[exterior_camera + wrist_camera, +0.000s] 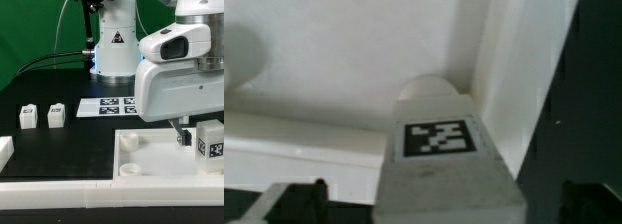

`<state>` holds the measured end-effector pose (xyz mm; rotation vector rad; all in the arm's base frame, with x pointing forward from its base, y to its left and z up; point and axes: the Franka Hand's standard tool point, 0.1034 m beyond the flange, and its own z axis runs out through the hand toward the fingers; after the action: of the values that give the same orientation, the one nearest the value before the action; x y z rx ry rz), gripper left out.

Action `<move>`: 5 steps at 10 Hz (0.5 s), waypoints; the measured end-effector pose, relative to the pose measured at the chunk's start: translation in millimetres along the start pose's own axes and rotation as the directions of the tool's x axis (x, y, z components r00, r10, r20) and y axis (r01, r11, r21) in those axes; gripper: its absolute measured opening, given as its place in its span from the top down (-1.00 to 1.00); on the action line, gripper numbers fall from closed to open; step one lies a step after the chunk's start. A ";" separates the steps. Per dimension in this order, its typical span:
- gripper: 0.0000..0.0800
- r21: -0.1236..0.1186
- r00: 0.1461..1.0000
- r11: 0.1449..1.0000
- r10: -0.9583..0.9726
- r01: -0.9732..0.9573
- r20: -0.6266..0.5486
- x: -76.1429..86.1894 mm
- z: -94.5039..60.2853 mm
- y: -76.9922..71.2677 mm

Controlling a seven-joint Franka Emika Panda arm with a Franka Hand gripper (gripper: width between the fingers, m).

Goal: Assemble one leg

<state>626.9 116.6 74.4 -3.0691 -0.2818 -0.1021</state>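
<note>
Where the black table (60,150) meets the exterior view's left edge, a white part (5,150) lies cut off by the frame. Just right of it and farther back, two small marker-faced pieces stand side by side, not touching: first white block (28,117), second white block (57,114). Next right, the marker board (120,103) lies flat in front of the robot base (113,45). Nearer the camera, the white tray (150,172) spans centre to right, with a round socket (131,141) at its back corner. The arm (175,75) hangs over the tray's right part, gripper (197,142) pointing down. Far right: the leg (211,148), upright, marker toward the camera, over the tray's right end, with one dark finger (184,137) just clear of its side. Whether its foot touches the tray, cannot tell.

Wrist view: the leg (445,175) runs centrally between both fingers (295,203). The gripper (441,208) appears open around it. White tray (349,60) lies behind, black table (580,100) beside.
</note>
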 end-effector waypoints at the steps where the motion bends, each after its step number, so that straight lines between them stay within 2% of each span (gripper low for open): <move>1: -0.50 0.000 1.000 1.000 0.001 -0.001 0.000 0.0 0.1 0.0; 2: -0.06 0.000 1.000 1.000 0.001 -0.001 0.000 -0.1 0.2 0.1; 3: 0.28 0.000 1.000 1.000 0.001 -0.001 0.000 -0.1 0.2 0.5; 5: 0.27 0.000 1.000 1.000 0.008 -0.008 0.000 -0.1 0.2 0.4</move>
<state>626.9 116.1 74.1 -3.0701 -0.2701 -0.1012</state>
